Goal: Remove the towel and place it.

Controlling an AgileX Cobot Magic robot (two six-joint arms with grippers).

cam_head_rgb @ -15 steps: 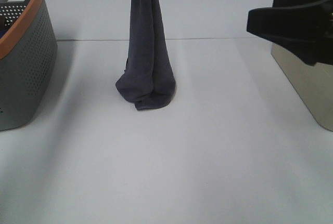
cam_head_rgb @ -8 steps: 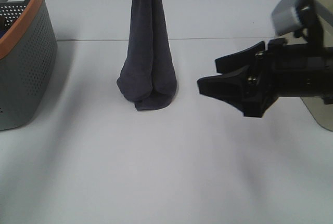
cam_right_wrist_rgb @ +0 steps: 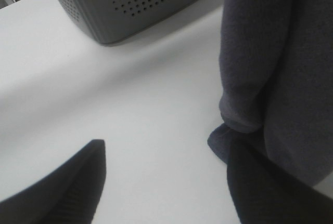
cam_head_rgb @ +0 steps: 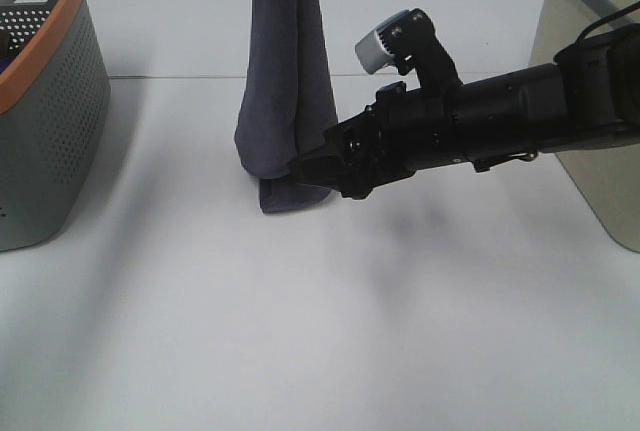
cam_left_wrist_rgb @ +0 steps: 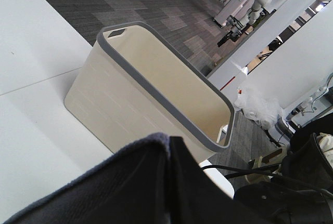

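Observation:
The dark charcoal towel [cam_head_rgb: 287, 81] hangs as a long folded column from above the top edge of the exterior view, and its lower end rests bunched on the white table. My left gripper is out of the exterior view. In the left wrist view the towel [cam_left_wrist_rgb: 104, 193] fills the foreground, pinched at the gripper. My right gripper [cam_head_rgb: 312, 171] reaches across from the right, and its tips are at the towel's lower right side. In the right wrist view the gripper [cam_right_wrist_rgb: 166, 154] is open, with one finger against the towel's [cam_right_wrist_rgb: 270, 52] bottom fold.
A grey perforated basket with an orange rim [cam_head_rgb: 50, 101] stands at the left edge and also shows in the right wrist view [cam_right_wrist_rgb: 135, 0]. A beige basket with a grey rim [cam_head_rgb: 600, 181] stands at the right, behind my right arm, and shows empty in the left wrist view [cam_left_wrist_rgb: 156, 104].
My right gripper has swept left from the right edge across the table to the towel's lower end. The towel's bottom has shifted slightly. It still hangs from above.

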